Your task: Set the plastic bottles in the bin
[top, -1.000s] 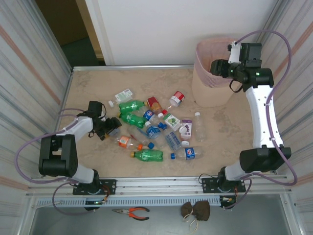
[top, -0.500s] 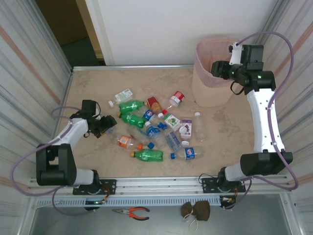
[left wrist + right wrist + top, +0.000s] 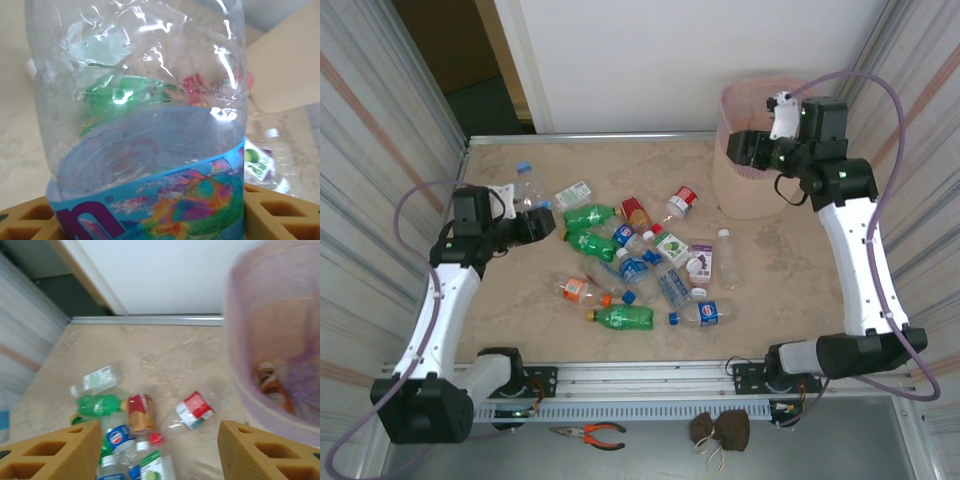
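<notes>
The left pincer (image 3: 532,224) is clamped on a clear bottle (image 3: 527,190) with a blue cap, holding it upright above the left side of the surface (image 3: 500,310). In the left wrist view this bottle (image 3: 140,125) stands between the 2 yellowish fingers (image 3: 22,222), its blue label down at the grip and its crinkled clear wall rising above.

To the right of it, apart from the pincer, a heap of bottles (image 3: 640,262) lies on the middle of the surface, with 3 green bottles (image 3: 623,317) among them and a red-labelled bottle (image 3: 682,200) at the far edge. A lone clear bottle (image 3: 725,258) lies flat just right of the heap.

The bin (image 3: 740,195) stands at the far right corner. The right pincer (image 3: 745,148) hovers at the bin's left rim, released, with nothing between its fingers (image 3: 55,452). In the right wrist view the bin (image 3: 235,355) rises on the right with a brown bottle (image 3: 272,385) lying inside it, and the heap sits lower left, well apart.
</notes>
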Motion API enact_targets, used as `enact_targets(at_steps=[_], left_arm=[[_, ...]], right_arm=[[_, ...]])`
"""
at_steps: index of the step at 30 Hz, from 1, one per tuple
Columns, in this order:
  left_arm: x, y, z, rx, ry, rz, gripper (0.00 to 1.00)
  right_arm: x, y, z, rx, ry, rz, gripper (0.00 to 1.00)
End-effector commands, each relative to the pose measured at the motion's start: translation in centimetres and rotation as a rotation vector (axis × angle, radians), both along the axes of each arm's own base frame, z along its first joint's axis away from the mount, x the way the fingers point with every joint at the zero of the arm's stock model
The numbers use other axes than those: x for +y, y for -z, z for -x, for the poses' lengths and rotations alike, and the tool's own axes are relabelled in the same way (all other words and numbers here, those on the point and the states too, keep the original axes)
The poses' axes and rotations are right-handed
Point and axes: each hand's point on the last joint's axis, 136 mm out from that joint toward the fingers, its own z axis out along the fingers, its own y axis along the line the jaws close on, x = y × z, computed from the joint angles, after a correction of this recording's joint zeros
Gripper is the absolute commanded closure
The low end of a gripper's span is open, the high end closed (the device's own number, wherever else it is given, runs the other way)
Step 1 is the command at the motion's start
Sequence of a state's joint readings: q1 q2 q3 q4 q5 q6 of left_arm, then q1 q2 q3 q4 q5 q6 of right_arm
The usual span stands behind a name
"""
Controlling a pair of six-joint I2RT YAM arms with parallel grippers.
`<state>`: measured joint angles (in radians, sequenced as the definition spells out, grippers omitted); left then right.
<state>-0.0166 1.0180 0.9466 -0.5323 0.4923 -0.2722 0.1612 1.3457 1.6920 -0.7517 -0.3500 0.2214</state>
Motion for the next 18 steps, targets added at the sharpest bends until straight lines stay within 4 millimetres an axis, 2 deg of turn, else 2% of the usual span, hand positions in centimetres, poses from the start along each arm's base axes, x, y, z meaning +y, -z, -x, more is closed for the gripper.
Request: enact_targets(at_steps=[1, 5, 11, 14, 18], left_arm=[[-3.4, -5.1, 1.0, -0.221, 0.193, 0.015, 0.35], [-7.9, -8.0, 3.3, -0.381, 0.385, 0.014, 0.35], [-14.0, -12.1, 7.4, -0.59, 0.655, 0.088, 0.38], [-16.3, -13.7, 9.3, -0.661, 0.761, 0.123, 0.4], [-18.7, -14.9, 11.5, -0.71, 0.883, 0.145, 0.42]], right_arm=[[3.1, -2.7, 1.9, -0.078, -0.112, -0.08, 0.38], [6.4, -4.4, 3.9, -0.143, -0.241, -0.116, 0.38], [10.2, -7.5, 7.7, -0.277, -0.44, -0.197, 0.36], [11.5, -9.0, 9.8, -0.354, -0.546, -0.237, 0.35], [12.7, -10.7, 12.0, -0.42, -0.643, -0.276, 0.33]])
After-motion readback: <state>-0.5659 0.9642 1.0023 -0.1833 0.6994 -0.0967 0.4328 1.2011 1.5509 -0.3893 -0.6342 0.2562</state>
